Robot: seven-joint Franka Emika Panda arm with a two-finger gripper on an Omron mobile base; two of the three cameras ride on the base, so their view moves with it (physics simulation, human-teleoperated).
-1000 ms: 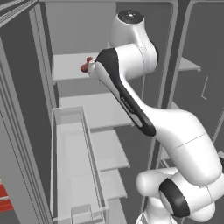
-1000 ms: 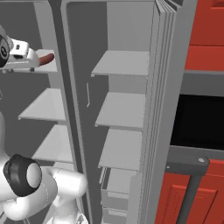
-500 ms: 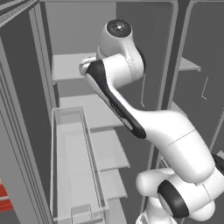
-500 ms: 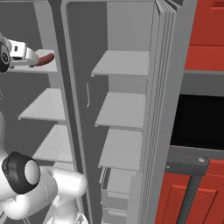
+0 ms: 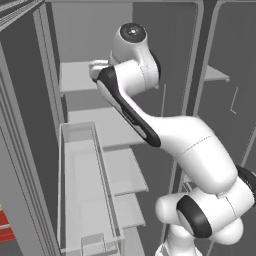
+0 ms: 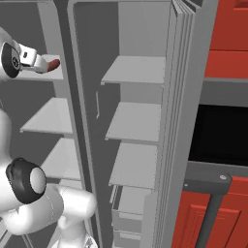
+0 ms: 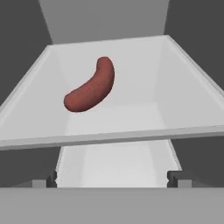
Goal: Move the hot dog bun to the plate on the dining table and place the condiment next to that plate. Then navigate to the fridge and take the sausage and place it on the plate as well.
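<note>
1. At the open fridge (image 6: 140, 121) I had the base parked, both doors swung wide and the grey shelves in front of the cameras.
2. From the hand view I saw the sausage (image 7: 90, 86) lying on an upper shelf (image 7: 144, 118), a little behind its front edge, curved and free on all sides.
3. The tool (image 7: 113, 177) was in front of that shelf edge with its fingers wide apart; nothing was between them, and the sausage was apart from both tips.
4. From the right base view I could see one end of the sausage just past the hand, on the left side of the fridge.
5. I judged that the drive to the fridge was finished and that the step in hand was the approach for the pick.
6. About the hot dog bun, the condiment and the plate I could not say anything, because they were not in front of my cameras at that moment.
7. What remained, as I judged it: to move the tool forward over the shelf, close on the sausage, lift it out, drive to the dining table and put it on the plate.
</note>
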